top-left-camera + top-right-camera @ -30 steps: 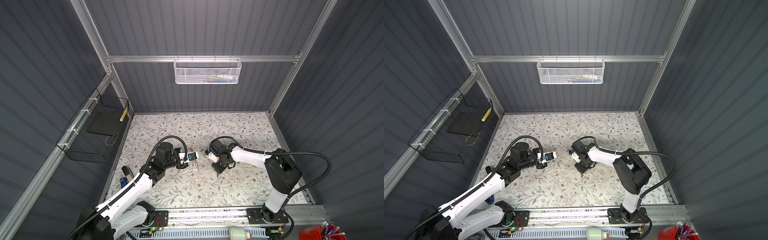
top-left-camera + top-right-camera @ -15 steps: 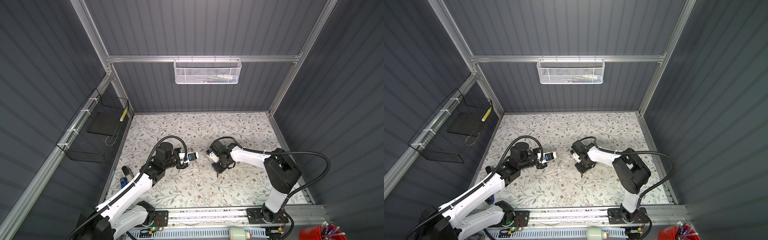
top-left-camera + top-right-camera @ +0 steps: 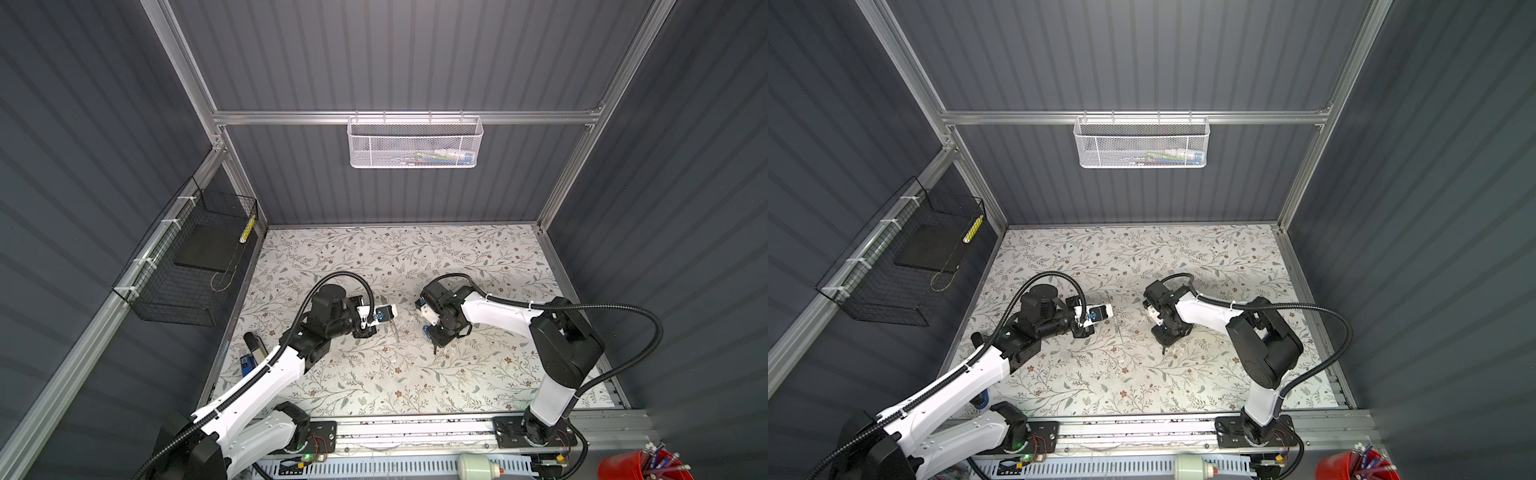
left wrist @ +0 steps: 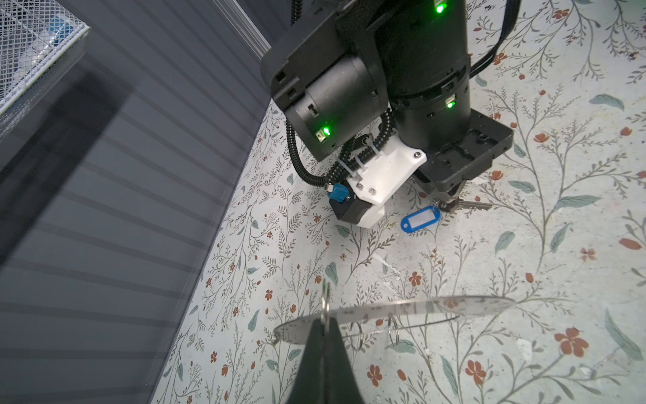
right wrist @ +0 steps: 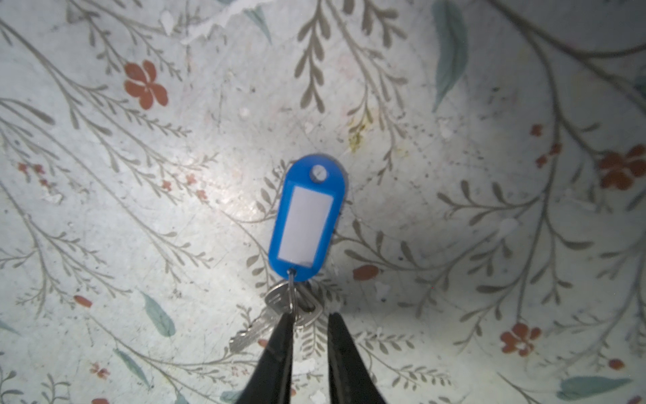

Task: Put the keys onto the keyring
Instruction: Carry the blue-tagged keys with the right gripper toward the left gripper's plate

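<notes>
The keys (image 5: 257, 327) are small silver ones lying on the floral mat, joined by a small ring to a blue tag (image 5: 307, 217). My right gripper (image 5: 309, 320) stands over them, open a little. One finger touches the small ring and a key head lies between the tips. From the left wrist view, that gripper (image 4: 451, 204) sits low over the keys (image 4: 472, 206) and the blue tag (image 4: 419, 218). My left gripper (image 4: 325, 323) is shut on the keyring (image 4: 402, 309), a large thin metal ring held above the mat with small split rings hanging on it.
In a top view, a black oblong tag (image 3: 255, 345) and a blue item (image 3: 247, 363) lie at the mat's left edge. A black wire basket (image 3: 187, 266) hangs on the left wall and a white mesh basket (image 3: 415, 143) on the back wall. A red cup (image 3: 623, 467) stands outside, front right.
The right gripper's jaws have parted slightly over the keys. Both arms have stayed almost in place, and the left gripper has kept its hold.
</notes>
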`<state>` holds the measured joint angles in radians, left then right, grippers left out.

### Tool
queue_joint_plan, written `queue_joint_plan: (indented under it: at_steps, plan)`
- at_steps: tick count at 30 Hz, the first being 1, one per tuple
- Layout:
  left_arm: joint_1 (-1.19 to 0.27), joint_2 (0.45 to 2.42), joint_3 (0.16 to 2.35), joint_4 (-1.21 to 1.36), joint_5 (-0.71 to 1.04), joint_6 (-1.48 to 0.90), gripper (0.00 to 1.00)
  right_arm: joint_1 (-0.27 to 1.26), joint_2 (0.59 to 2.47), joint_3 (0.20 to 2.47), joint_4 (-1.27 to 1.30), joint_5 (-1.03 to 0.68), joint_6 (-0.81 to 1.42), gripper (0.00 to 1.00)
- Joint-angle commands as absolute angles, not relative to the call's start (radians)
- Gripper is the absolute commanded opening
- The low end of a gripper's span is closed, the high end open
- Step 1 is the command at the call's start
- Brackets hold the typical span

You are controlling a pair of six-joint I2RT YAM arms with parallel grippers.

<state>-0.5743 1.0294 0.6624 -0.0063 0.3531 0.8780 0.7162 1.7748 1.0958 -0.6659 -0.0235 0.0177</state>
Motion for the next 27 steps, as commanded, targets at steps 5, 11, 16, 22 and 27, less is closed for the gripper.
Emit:
queue_joint_plan:
  at_steps: [5,11,16,22,27]
  plan:
    - [-0.568,1.023,0.665,0.007,0.380,0.861,0.00,0.720,1.794,1.123,-0.674,-0.044,0.002,0.20]
    - [-0.568,1.026,0.664,0.006,0.376,0.862,0.00,0.721,1.812,1.131,-0.678,-0.055,-0.005,0.17]
    - [-0.569,1.028,0.664,0.007,0.378,0.862,0.00,0.720,1.819,1.130,-0.674,-0.066,-0.007,0.15]
    - [-0.569,1.028,0.663,0.006,0.375,0.863,0.00,0.721,1.815,1.129,-0.672,-0.063,-0.012,0.09]
    - [-0.569,1.030,0.664,0.006,0.380,0.862,0.00,0.721,1.775,1.118,-0.685,-0.040,-0.034,0.03]
